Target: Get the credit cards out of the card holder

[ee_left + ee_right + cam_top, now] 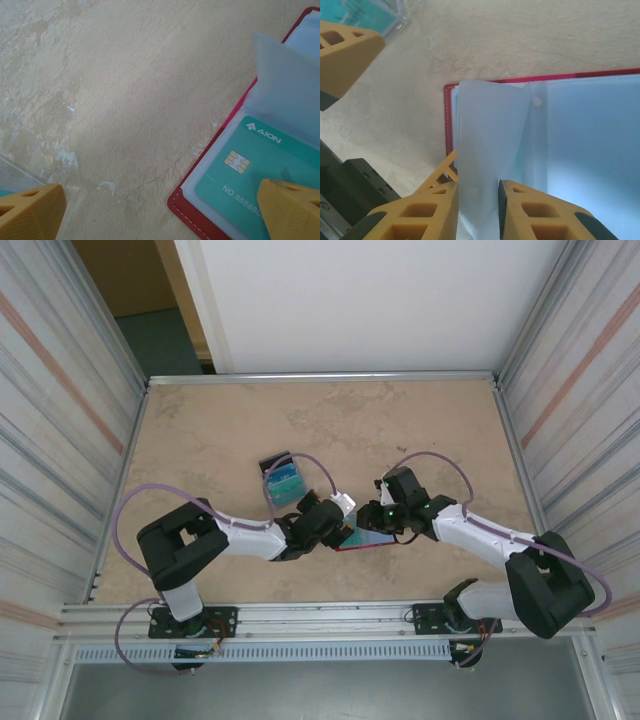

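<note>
A beige stone-patterned desk (125, 100) is carrying everything. Toward the left, a clear box (282, 482) is holding teal cards, close to the work.

Right of the box, the left gripper (160, 200) is hanging low over the desk with its yellow fingers spread wide and nothing between them. One finger is hovering over bare desk; the other is sitting over the lower corner of a teal chip card (260, 165). Whether it is touching the card cannot be told.

The card holder (187, 217) is lying open and flat near the middle of the desk, between the two grippers, red cover down. The teal card is resting inside one of its pockets, under a filmy layer.

On the right, the right gripper (477, 200) is nearly closed, its fingers still apart around a clear sleeve (490, 135) of the holder that is standing upright like a turned page.

The holder is looking light and floppy, so it is likely to slide or lift unless one gripper is pinning it. The sleeves are looking thin, soft and slippery. The card is looking stiff, flat and smooth, so it is probably best taken by an exposed edge and drawn out along the pocket's opening.
</note>
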